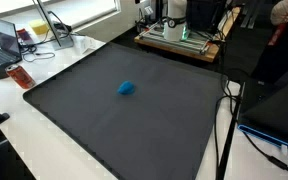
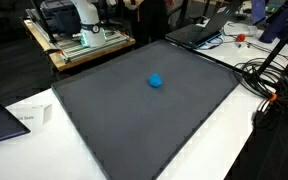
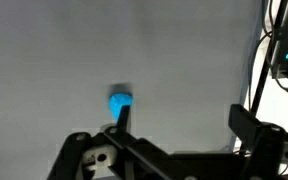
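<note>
Claw (image 3: 166, 152) splayed, empty; blue ball (image 3: 120, 101) central on dark mat (image 1: 79, 110), far from edges

Exterior views are evenly lit; daylight is admitted through the far-left window (image 1: 84, 10). Wrist view is blurred and overexposed, the dark mat (image 3: 134, 50) being rendered pale grey.

Raised tool (image 3: 160, 135), jaws spread wide apart

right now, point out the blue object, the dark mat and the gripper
blue object (image 1: 126, 88): in an exterior view, its middle
dark mat (image 2: 114, 120): in an exterior view, bare surface
gripper (image 3: 159, 125): wrist view, midway between its open fingertips
</note>
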Tool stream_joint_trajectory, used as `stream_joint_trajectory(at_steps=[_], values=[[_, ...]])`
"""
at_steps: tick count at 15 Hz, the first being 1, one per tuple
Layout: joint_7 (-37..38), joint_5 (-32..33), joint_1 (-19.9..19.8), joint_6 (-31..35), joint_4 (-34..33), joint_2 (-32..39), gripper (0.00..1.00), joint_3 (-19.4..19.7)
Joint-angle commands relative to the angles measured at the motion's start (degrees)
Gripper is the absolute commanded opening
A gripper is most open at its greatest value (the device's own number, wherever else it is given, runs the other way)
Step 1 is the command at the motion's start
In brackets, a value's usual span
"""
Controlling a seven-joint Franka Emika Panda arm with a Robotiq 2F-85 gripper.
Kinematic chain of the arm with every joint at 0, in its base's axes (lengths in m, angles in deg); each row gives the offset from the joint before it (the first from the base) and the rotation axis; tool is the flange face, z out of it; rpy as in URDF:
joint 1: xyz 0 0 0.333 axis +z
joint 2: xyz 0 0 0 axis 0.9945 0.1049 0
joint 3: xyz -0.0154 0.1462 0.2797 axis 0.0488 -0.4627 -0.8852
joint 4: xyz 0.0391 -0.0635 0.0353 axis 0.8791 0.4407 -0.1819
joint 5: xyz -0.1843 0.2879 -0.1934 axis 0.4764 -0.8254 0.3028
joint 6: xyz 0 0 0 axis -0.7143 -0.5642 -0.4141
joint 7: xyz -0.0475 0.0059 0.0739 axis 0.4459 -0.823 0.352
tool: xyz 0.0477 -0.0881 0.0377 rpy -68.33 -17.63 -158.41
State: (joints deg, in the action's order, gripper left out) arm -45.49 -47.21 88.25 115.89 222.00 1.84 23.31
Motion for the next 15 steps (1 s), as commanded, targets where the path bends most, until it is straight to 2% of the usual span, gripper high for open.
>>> stream_joint_trajectory(at_steps=[1, 12, 15], values=[[-0.2, -0.2, -0.4, -0.2, -0.1, 0.0, 1.0, -0.4], [-0.2, -0.2, -0.4, -0.2, -0.1, 0.0, 1.0, -0.4], [4.3, 1.9, -0.8, 4.6, -1.1, 3.4, 1.0, -3.4]])
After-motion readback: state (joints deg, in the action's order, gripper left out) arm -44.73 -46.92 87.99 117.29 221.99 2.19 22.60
